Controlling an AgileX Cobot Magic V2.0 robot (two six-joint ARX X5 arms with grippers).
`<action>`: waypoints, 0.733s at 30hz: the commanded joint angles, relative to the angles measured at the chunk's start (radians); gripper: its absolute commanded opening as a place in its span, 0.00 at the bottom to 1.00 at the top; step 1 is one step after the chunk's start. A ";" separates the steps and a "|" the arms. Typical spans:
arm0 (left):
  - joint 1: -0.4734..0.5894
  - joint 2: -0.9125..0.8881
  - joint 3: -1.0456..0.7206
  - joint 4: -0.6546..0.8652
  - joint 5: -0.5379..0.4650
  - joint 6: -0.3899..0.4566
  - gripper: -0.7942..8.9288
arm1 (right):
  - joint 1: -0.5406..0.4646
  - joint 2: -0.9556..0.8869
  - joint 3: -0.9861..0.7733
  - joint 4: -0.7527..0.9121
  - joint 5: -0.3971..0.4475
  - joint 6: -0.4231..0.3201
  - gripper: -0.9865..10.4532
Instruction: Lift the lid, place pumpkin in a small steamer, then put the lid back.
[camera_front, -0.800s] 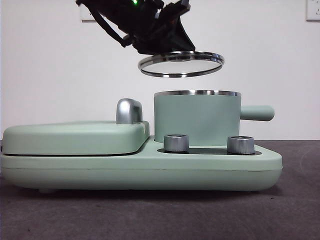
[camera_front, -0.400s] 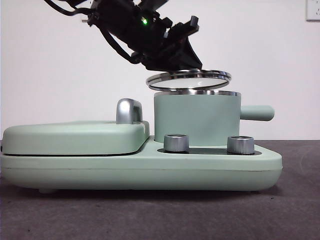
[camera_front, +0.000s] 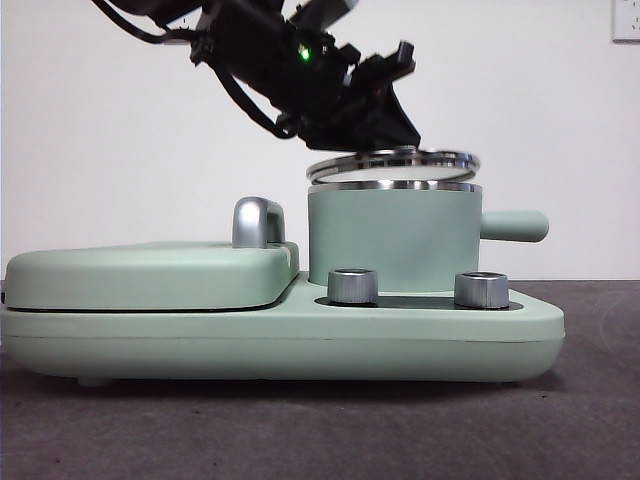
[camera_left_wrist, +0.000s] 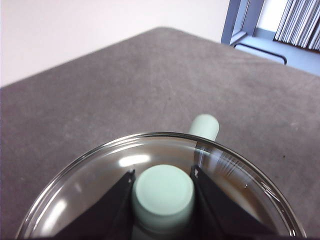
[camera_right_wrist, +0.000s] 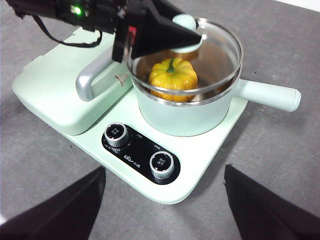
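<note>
My left gripper (camera_front: 385, 132) is shut on the mint-green knob (camera_left_wrist: 163, 192) of the clear glass lid (camera_front: 392, 163). The lid hangs slightly tilted, just over the steel rim of the small steamer (camera_front: 392, 240), and I cannot tell whether its low edge touches the rim. Inside the steamer (camera_right_wrist: 185, 120) sits the yellow-orange pumpkin (camera_right_wrist: 173, 78), stem up. Seen from the right wrist, the lid (camera_right_wrist: 220, 45) covers most of the pot's mouth under the left gripper (camera_right_wrist: 187, 32). My right gripper (camera_right_wrist: 164, 169) is open and holds nothing, held back above the appliance's front edge.
The steamer stands on a mint-green appliance base (camera_front: 280, 345) with two steel dials (camera_front: 352, 285) (camera_front: 481, 289). A flat griddle cover (camera_front: 150, 275) with a chrome handle (camera_front: 256, 222) lies beside the pot. The pot's side handle (camera_front: 515, 226) sticks out away from the griddle.
The left gripper has come down and shifted slightly right with the lid, from well above the steamer to just over its rim.
</note>
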 joint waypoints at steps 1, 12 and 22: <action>-0.011 0.019 0.023 0.028 0.005 0.001 0.09 | 0.006 0.005 0.007 0.009 0.001 -0.008 0.41; -0.011 0.021 0.023 0.008 0.005 0.037 0.09 | 0.006 0.005 0.007 0.009 0.001 -0.008 0.41; -0.011 0.021 0.023 -0.093 0.005 0.131 0.09 | 0.006 0.005 0.007 0.009 0.001 -0.008 0.41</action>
